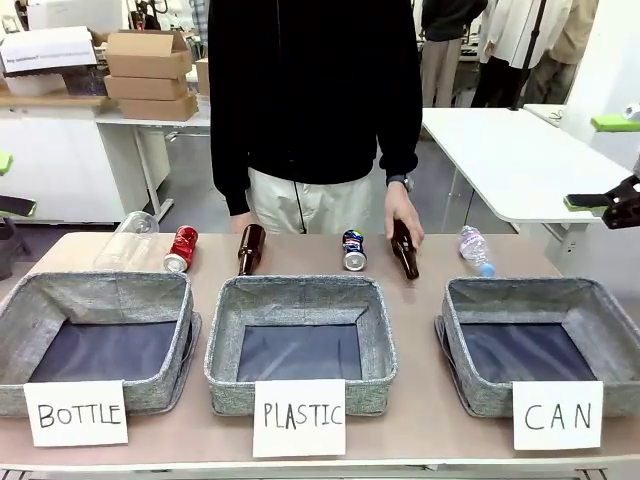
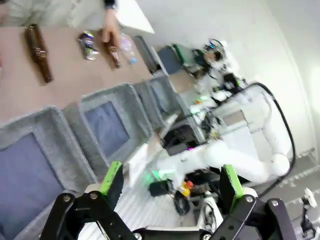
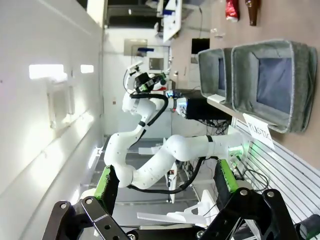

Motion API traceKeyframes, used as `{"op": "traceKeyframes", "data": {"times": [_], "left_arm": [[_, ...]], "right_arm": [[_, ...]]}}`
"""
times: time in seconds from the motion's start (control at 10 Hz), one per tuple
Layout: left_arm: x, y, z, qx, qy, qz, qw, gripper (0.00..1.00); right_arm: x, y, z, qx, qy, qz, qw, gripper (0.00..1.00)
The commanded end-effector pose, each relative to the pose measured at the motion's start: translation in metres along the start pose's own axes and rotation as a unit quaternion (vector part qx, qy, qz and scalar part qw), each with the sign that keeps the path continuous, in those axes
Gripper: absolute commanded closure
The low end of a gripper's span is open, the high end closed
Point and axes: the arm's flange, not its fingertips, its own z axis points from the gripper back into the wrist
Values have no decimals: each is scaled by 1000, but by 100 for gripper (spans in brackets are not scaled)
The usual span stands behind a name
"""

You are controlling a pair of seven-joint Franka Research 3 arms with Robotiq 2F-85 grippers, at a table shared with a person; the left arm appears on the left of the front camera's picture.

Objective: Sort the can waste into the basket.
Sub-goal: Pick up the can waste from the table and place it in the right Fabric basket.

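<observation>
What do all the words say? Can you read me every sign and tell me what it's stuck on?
"BOTTLE": white sign fronting the left basket.
"PLASTIC": white sign fronting the middle basket.
"CAN": white sign fronting the basket on the right.
Print on the red can and the blue can: too small to read.
Print on the white box far back left: too blurred to read.

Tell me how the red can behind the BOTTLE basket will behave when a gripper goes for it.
The red can lies on its side on the table, so a nudge would probably roll it. It looks small and is likely light, so it may skid away. Its thin metal wall could buckle under a hard squeeze.
</observation>
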Motion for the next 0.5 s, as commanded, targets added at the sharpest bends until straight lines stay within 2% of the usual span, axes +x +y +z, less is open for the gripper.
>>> {"op": "traceKeyframes", "data": {"times": [0.0, 0.1, 0.2, 0.3, 0.4], "left_arm": [[54, 9, -24, 73, 3, -7, 997, 0], [89, 24, -49, 155, 24, 1, 988, 0], [127, 46, -89, 205, 64, 9, 977, 0], [149, 66, -124, 257, 97, 17, 961, 0], [156, 69, -144, 208, 110, 41, 971, 0]], "right_arm": [[3, 1, -2, 3, 3, 14, 1000, 0], [3, 1, -2, 3, 3, 14, 1000, 0], [3, 1, -2, 3, 3, 14, 1000, 0], [3, 1, -2, 3, 3, 14, 1000, 0], [3, 1, -2, 3, 3, 14, 1000, 0]]}}
